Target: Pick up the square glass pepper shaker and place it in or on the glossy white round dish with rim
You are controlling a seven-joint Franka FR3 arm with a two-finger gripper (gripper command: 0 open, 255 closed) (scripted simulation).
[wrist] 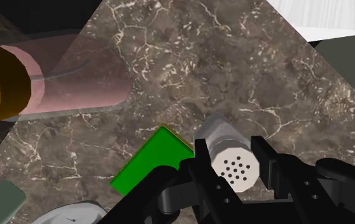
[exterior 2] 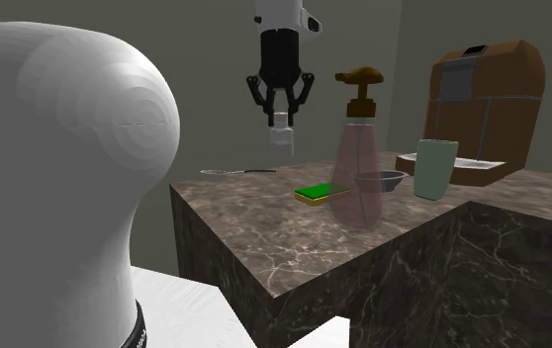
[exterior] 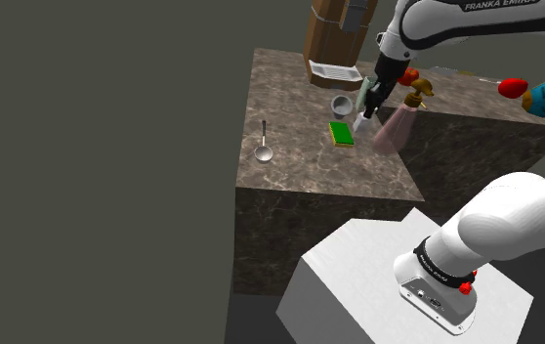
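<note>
The pepper shaker, a pale grey body with a perforated cap, hangs above the marble counter at upper centre of the second exterior view. The gripper pinches it near the top, one black finger pressed on each side. In the wrist view the holed cap sits tight between the fingers, which hide its lower sides. In the shoulder view the shaker is a small pale sliver under the hand and hard to make out.

Below and just beside it lies a green sponge. The round dish, greyish here, sits right of centre; the pink soap dispenser with its brown pump overlaps the dish's left edge. In the shoulder view the dish is just left of the gripper, and a pale green cup is partly hidden behind the hand. A ladle lies apart towards the left. A brown coffee machine is cut off by the shoulder view's top edge.
</note>
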